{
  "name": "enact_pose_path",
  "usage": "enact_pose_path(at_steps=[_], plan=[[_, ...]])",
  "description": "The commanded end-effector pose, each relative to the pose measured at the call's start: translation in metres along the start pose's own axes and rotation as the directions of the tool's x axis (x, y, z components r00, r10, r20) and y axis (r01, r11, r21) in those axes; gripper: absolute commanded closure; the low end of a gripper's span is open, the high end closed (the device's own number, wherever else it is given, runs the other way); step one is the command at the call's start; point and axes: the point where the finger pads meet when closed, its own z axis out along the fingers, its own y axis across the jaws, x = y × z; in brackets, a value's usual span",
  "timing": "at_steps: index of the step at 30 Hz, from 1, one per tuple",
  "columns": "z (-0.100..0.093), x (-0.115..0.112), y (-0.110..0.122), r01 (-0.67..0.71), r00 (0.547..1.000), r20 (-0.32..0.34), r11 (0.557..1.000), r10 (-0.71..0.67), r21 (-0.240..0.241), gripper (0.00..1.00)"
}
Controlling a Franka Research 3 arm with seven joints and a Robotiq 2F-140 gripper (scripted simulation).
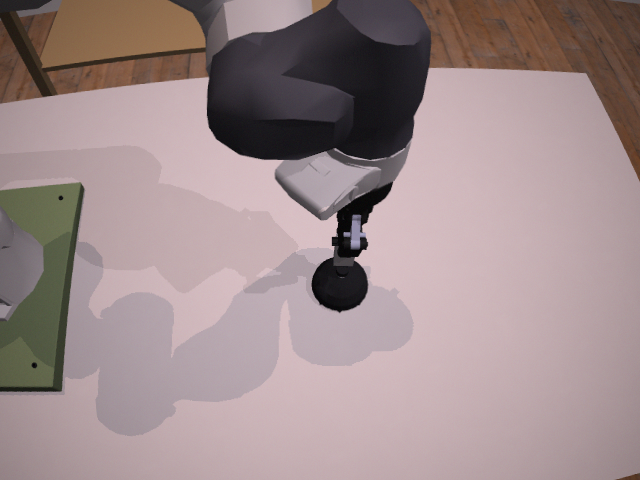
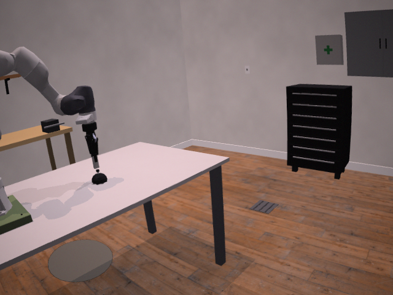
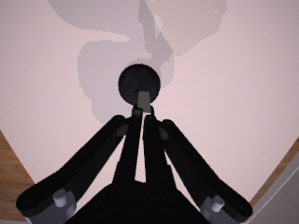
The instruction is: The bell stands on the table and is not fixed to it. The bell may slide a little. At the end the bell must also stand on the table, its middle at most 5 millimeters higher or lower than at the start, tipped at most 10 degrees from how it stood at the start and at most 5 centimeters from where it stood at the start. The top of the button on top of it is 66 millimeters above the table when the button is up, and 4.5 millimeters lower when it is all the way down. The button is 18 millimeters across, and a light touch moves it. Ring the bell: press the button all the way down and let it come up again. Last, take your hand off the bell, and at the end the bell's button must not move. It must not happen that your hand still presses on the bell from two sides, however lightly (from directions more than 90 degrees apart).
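Note:
The black dome bell (image 1: 339, 290) stands upright on the white table; it also shows in the exterior view (image 2: 99, 179) and in the wrist view (image 3: 139, 84). My gripper (image 1: 342, 269) is shut and empty, and its fingers point straight down over the middle of the bell. In the exterior view the fingertips (image 2: 96, 165) stand just above the small button (image 2: 97, 171), and a thin gap seems to show between them. In the wrist view the fingertips (image 3: 143, 100) cover the button.
The green base plate (image 1: 36, 284) of my arm lies at the table's left end. A wooden side table (image 2: 31, 133) with a black box (image 2: 50, 125) stands behind the table. The table's far edge (image 2: 177, 149) is well beyond the bell.

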Motion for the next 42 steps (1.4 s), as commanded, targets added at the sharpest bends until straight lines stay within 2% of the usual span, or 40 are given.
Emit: enact_pose_path(at_steps=[1, 33, 42], plan=[[0.001, 0.0002, -0.0003, -0.003, 1.0, 0.0, 1.0, 0.003, 0.001, 1.0], [0.0011, 0.0002, -0.0003, -0.003, 1.0, 0.0, 1.0, 0.003, 0.001, 1.0], [0.0067, 0.0002, -0.0003, -0.003, 1.0, 0.0, 1.0, 0.003, 0.001, 1.0]])
